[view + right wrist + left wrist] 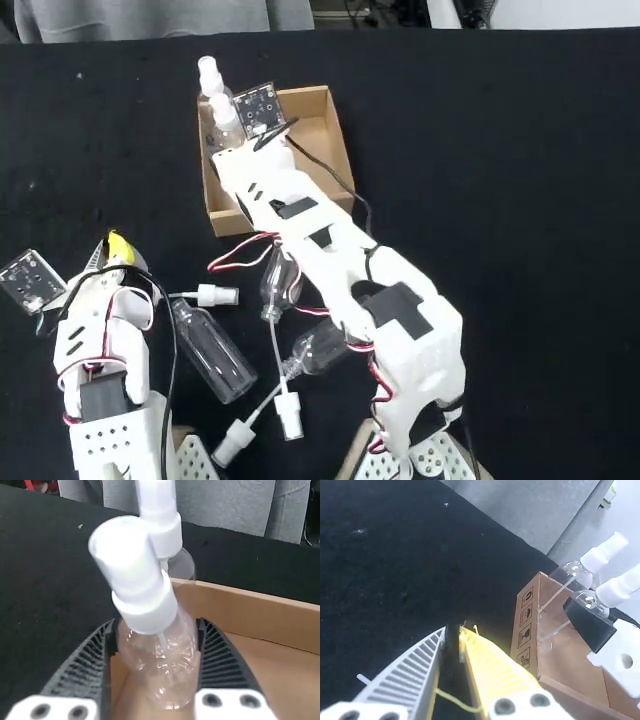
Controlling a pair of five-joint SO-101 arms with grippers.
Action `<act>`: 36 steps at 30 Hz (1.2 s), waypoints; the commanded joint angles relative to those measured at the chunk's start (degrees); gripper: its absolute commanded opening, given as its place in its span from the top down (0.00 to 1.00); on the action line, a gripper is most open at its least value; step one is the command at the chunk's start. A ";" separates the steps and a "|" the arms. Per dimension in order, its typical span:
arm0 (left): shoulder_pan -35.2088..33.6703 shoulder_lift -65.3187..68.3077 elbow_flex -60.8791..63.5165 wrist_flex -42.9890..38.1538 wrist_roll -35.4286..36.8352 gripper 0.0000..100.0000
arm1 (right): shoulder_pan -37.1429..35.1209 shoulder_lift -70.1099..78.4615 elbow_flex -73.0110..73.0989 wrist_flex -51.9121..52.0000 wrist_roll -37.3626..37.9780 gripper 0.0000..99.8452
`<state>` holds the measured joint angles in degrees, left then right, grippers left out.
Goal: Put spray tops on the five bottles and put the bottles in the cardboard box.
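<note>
Right gripper (pixel 156 630): jaws pinching a clear plastic bottle with a white spray top (pixel 157 670) round its body. The bottle is tilted and sits low in a corner of the open brown cardboard box (pixel 250 605). Just beyond the jaws a second clear capped bottle (pixel 179 565) stands inside the box by the wall.

Left gripper (pixel 455 636): one grey jaw and one yellow jaw, pressed almost together with nothing between them. It sits over bare cloth, well short of the box.

Back along the right arm, away from its jaws, the rest lies on the table:
- a clear bottle on its side (pixel 212 350), with a white spray top (pixel 215 295) at its neck; I can't tell whether it is screwed on
- two topless clear bottles (pixel 280 278) (pixel 320 350), one partly under the arm
- two loose white spray tops with dip tubes (pixel 290 412) (pixel 235 440)

Risks, as I judge them:
- Letting go while the held bottle leans could topple it into the standing one, or send it over the low wall.
- Pulling the arm back low could sweep the round bottles under it, and they would roll.
- The arm's loose wires hang close to them and could snag.
- Three bottles are left to do.

The surface is a black cloth table (pixel 500 150), matte. Grey drape (pixel 150 15) hangs past its far edge.
</note>
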<state>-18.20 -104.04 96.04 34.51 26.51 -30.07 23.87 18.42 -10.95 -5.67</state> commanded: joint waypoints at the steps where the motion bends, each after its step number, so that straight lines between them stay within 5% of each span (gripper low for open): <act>1: -0.04 -0.44 1.36 -0.97 -0.53 0.96 | 1.41 -0.75 -3.74 -1.85 -0.18 0.88; 15: -0.13 -0.44 1.36 -0.97 -0.53 0.96 | -0.70 -0.75 -4.70 5.01 -0.62 0.66; 27: -0.31 -0.44 1.36 -0.97 -0.53 0.96 | -1.14 -2.51 -2.33 5.45 -0.18 0.66; 36: -0.40 -0.35 1.36 -0.97 -0.53 0.96 | -1.05 -12.53 1.98 16.18 -0.44 0.66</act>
<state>-18.20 -104.04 96.13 34.51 26.51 -30.07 18.33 20.26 2.59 -5.76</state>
